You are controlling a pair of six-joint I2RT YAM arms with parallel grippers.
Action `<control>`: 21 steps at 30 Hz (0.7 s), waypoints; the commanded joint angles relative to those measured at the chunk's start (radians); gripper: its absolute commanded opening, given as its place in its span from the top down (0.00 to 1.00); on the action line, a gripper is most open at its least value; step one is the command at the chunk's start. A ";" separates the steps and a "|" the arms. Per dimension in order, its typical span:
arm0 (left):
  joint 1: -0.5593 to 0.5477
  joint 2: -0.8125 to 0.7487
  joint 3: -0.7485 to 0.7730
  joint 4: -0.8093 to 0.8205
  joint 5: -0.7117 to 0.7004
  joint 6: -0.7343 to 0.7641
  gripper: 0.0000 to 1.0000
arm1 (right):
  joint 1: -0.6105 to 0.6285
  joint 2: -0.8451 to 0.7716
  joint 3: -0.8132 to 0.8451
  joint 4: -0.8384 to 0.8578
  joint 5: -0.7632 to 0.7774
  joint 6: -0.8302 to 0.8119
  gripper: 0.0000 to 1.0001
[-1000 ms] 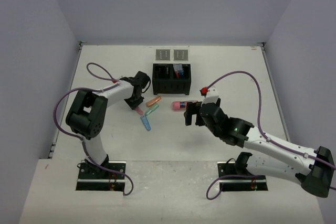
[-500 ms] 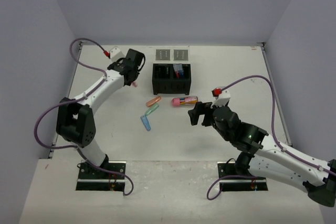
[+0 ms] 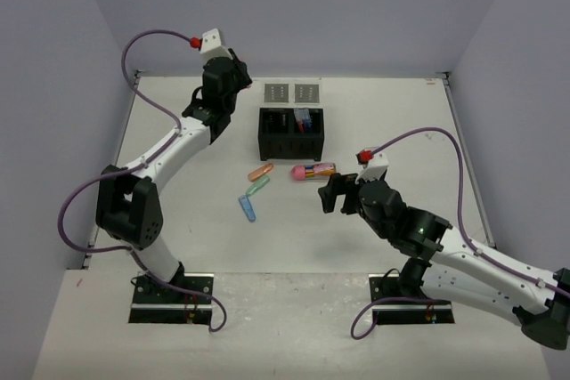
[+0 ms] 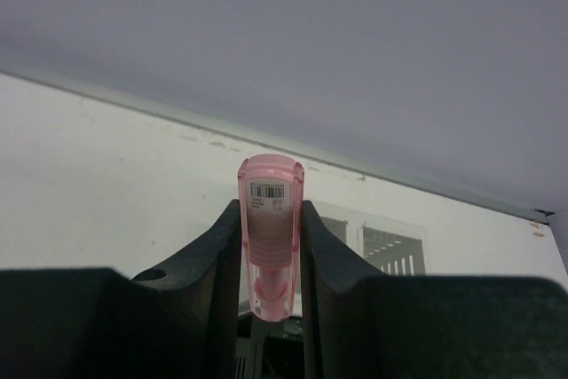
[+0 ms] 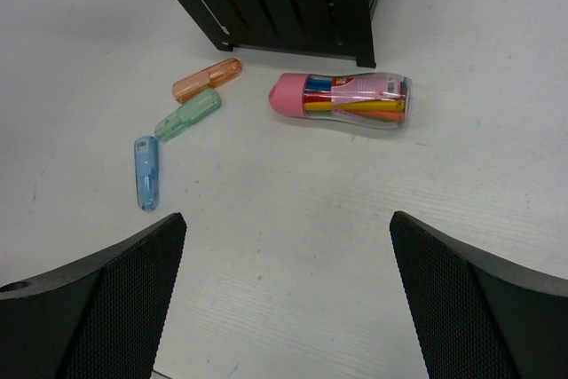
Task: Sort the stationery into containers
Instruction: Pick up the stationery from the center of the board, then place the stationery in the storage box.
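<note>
Your left arm (image 3: 178,144) reaches up and away toward the far-left corner, its wrist lifted well off the desk (image 3: 401,113), just left of the grey trays (image 3: 279,92). The left fingers (image 4: 222,255) are clenched on a pink highlighter (image 4: 269,255) (barcode label facing the wrist camera), whose end pokes out past the fingertips. In front of the black box (image 3: 291,144) lie an orange highlighter (image 5: 207,79), a green highlighter (image 5: 187,114) and a blue highlighter (image 5: 146,172), then a pink-capped clear tube (image 5: 342,99) of coloured pens. Your right arm (image 3: 463,251) stretches low toward the middle; the right fingers (image 5: 106,281) hang over the desk on the near side of the tube, spread wide, grasping nothing.
</note>
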 commanded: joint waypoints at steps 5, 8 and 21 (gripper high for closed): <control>0.004 0.170 0.062 0.365 0.225 0.124 1.00 | -0.001 0.044 0.013 0.041 0.007 -0.018 0.01; 0.004 0.229 0.078 0.399 0.280 0.102 1.00 | -0.001 0.055 0.015 0.042 -0.002 -0.016 0.01; 0.004 0.390 0.097 0.496 0.335 0.072 0.98 | -0.008 0.067 0.005 0.043 -0.007 -0.020 0.01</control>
